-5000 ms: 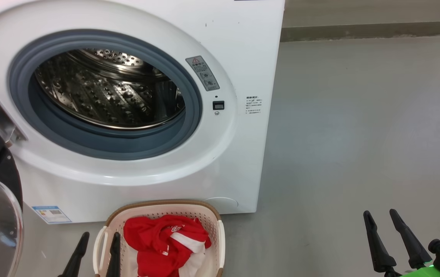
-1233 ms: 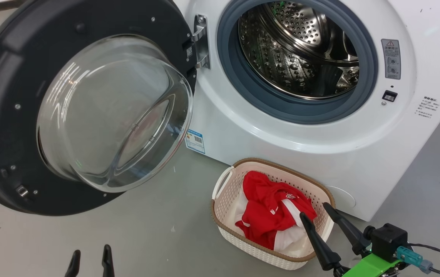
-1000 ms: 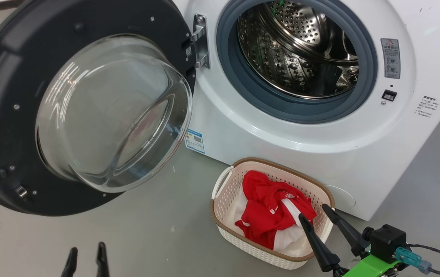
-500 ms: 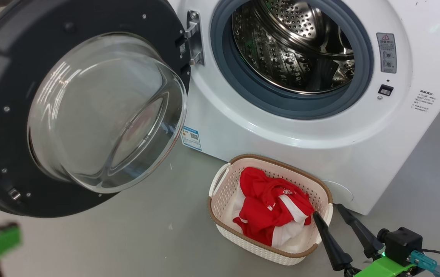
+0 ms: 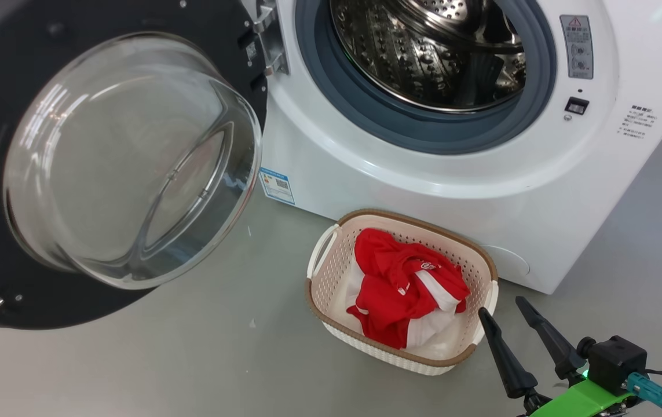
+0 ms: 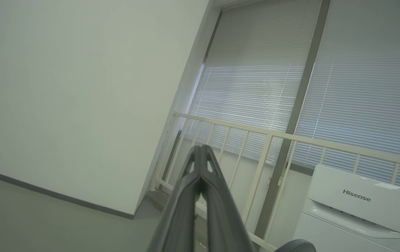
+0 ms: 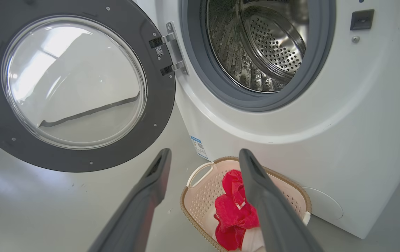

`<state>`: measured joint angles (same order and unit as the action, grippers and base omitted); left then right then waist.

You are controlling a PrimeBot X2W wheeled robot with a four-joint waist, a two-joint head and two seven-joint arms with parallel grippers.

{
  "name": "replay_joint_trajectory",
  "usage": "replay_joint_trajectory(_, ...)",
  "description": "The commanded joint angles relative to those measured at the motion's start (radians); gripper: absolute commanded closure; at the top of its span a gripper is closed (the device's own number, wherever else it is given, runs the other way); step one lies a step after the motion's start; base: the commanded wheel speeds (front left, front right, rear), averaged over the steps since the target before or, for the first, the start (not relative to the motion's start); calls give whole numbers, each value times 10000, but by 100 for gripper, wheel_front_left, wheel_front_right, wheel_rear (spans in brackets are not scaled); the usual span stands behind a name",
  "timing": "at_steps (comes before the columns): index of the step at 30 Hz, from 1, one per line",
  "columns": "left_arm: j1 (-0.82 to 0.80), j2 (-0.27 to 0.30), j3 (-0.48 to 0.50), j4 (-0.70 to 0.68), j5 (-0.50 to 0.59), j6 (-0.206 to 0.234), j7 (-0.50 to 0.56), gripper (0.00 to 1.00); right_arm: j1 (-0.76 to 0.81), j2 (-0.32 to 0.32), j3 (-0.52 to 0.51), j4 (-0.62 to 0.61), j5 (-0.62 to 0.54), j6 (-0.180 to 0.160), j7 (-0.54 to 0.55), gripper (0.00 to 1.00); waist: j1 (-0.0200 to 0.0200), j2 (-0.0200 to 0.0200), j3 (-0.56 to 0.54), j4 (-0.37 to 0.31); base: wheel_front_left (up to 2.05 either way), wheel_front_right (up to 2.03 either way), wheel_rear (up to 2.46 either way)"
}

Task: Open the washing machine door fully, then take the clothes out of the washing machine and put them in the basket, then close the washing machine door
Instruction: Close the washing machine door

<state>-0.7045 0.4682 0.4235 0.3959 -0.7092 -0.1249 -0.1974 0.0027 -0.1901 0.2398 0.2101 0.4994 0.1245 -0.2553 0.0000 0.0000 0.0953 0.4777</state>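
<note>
The washing machine stands with its steel drum bare of fabric as far as I see. Its door hangs swung wide to the left, black rim and glass bowl facing me; the right wrist view shows the door too. The red and white clothes lie in the cream basket on the floor against the washer's front. My right gripper is open with nothing in it, just right of the basket. In the left wrist view, my left gripper is shut and points up at a wall.
Grey floor spreads in front of the washer and under the open door. In the left wrist view a cream railing, window blinds and the washer's white top panel sit behind the shut fingers.
The head camera has tilted and shifted, so the washer and door slid up and left. The left gripper left the lower left edge of the head view. The right gripper stayed open beside the basket.
</note>
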Motion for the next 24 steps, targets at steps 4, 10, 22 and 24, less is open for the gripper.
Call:
replay_joint_trajectory(4, -1387, 1461, 116, 2423, -1325, -56, 2157, 100, -269, -170, 63, -326, -115, 62, -65, 0, 0, 0, 304, -35, 0, 0, 0)
replay_joint_trajectory(10, -2316, 1934, -84, 4598, -2134, 180, 4918, 100, -262, -175, -44, -380, -120, 62, -65, 0, 0, 0, 415, 15, 0, 0, 0)
replay_joint_trajectory(22, -2460, 1867, -573, 5552, -3057, 138, 8925, 100, -178, -178, -136, -439, -146, 62, -65, 0, 0, 0, 521, -4, 0, 0, 0)
replay_joint_trajectory(24, -2293, 1772, -667, 5384, -3159, 89, 9330, 100, -181, -177, -150, -439, -143, 62, -65, 0, 0, 0, 528, -14, 0, 0, 0)
